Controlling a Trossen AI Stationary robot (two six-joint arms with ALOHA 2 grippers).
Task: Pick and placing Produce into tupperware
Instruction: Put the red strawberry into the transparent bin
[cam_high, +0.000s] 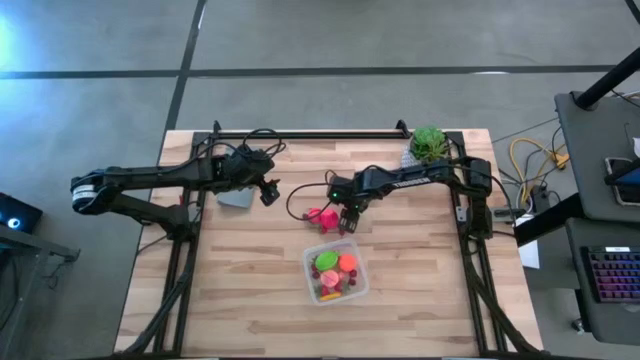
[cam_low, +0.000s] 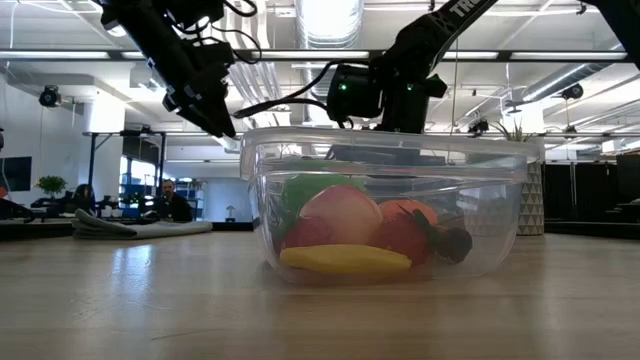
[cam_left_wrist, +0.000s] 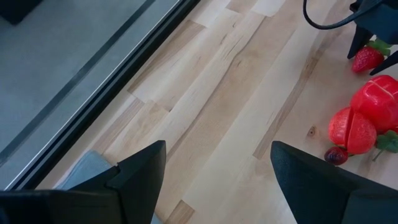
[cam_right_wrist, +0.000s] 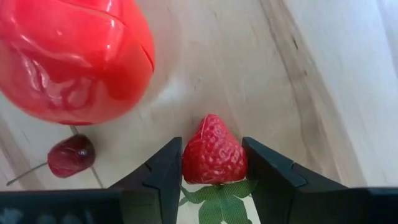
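The clear tupperware (cam_high: 336, 272) stands near the table's middle front and holds green, orange and red produce; it also shows in the low view (cam_low: 390, 210). My right gripper (cam_right_wrist: 213, 171) is just behind it, shut on a red strawberry (cam_right_wrist: 213, 155). A large red piece (cam_right_wrist: 74, 56) and a dark cherry (cam_right_wrist: 71, 155) lie on the wood beside the strawberry, and the red pieces also show in the high view (cam_high: 322, 217). My left gripper (cam_left_wrist: 217, 168) is open and empty above the table's left part (cam_high: 268, 190). My right gripper pinches the strawberry between its two fingers (cam_right_wrist: 168, 168), one on each side of its wide end by the green leaves (cam_right_wrist: 217, 199). The fingers slant down from above. The pointed tip faces away from the gripper. Whether the strawberry touches the table, I cannot tell.
A flat grey cloth (cam_high: 235, 197) lies under my left arm's wrist. A green plant in a white pot (cam_high: 428, 143) stands at the far right corner. Bare wood lies to the left and right of the tupperware. People sit in the room behind the table (cam_low: 170, 200).
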